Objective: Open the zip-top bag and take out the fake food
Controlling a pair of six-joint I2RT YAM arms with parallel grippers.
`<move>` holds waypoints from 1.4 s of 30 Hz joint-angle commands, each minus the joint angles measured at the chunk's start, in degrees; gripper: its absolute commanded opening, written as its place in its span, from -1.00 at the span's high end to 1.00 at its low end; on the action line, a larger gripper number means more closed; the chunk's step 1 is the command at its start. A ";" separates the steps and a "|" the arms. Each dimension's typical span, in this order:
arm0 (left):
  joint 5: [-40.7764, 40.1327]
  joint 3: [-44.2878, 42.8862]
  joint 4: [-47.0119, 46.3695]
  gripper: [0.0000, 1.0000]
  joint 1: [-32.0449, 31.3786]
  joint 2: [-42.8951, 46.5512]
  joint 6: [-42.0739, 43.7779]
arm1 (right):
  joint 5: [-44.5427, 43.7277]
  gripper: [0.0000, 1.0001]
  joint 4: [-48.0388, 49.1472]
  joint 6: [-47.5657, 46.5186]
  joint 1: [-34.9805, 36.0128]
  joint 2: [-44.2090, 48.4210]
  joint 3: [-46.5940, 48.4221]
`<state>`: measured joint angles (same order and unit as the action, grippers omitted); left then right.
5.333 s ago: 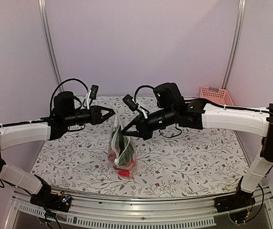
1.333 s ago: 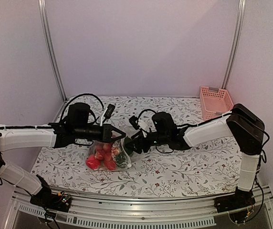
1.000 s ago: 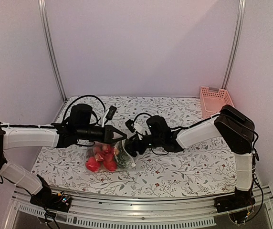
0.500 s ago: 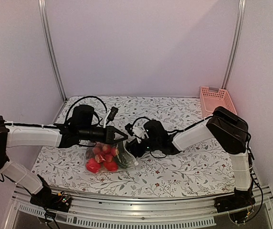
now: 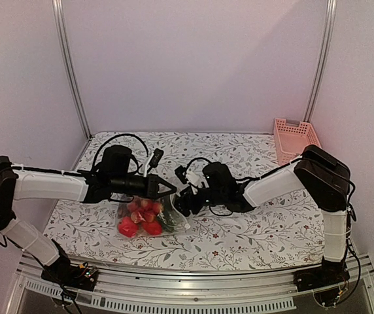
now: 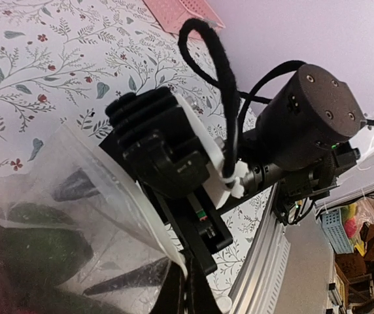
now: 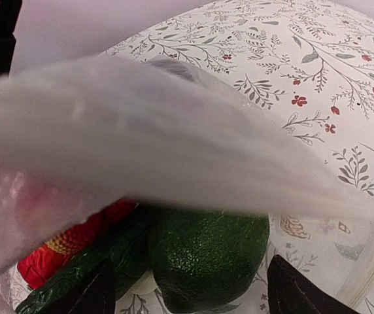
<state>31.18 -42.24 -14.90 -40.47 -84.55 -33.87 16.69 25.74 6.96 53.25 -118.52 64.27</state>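
bench [image 5: 259, 229]: floral-print cloth, plain pale walls behind, both arm bases at near edge.
left arm [image 5: 50, 186]: stretched low over bench, pointing toward centre.
right arm [image 5: 275, 183]: bent at elbow, reaching in from right, wrist facing left one.
pink basket [image 5: 296, 139]: far right corner of bench, well apart from everything else.
zip-top bag [image 5: 174, 219]: on bench at centre-front, between the two claws; clear crinkly film. White zip strip shows in left wrist view, running down to left fingertips.
left claw [image 5: 165, 191]: pressed together, pinching bag's upper rim at zip strip; upper layer held up off the contents.
right claw [image 5: 182, 204]: spread wide at bag's right end, just beside left claw. Fingers [image 7: 92, 294] sit either side of avocado in right wrist view, blurred film stretched across above them; not clamped on anything visible.
fake food [image 5: 138, 219]: inside bag as far as visible; red pieces bunched at left end, dark green ones at right end nearest right claw.
avocado [image 7: 206, 252]: dark green, pebbled skin, low in bag; touching a dark green elongated piece on its left, red piece beyond that.
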 commanded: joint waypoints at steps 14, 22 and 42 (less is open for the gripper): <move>0.72 0.25 -2.57 1.00 -0.31 -1.27 0.65 | -0.97 -0.68 0.28 1.72 0.54 -8.99 6.72; 0.82 0.05 -2.74 1.00 -0.15 -2.38 0.68 | -1.20 0.00 0.93 0.96 0.53 -4.21 2.03; -0.98 -0.10 -5.86 1.00 1.14 -4.45 -0.15 | 1.94 0.09 -0.09 2.37 -2.94 20.52 -19.20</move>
<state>30.87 -42.24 -18.92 -39.97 -87.90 -34.11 17.72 26.83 8.10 52.45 -103.20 49.04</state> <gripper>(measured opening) 0.006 0.561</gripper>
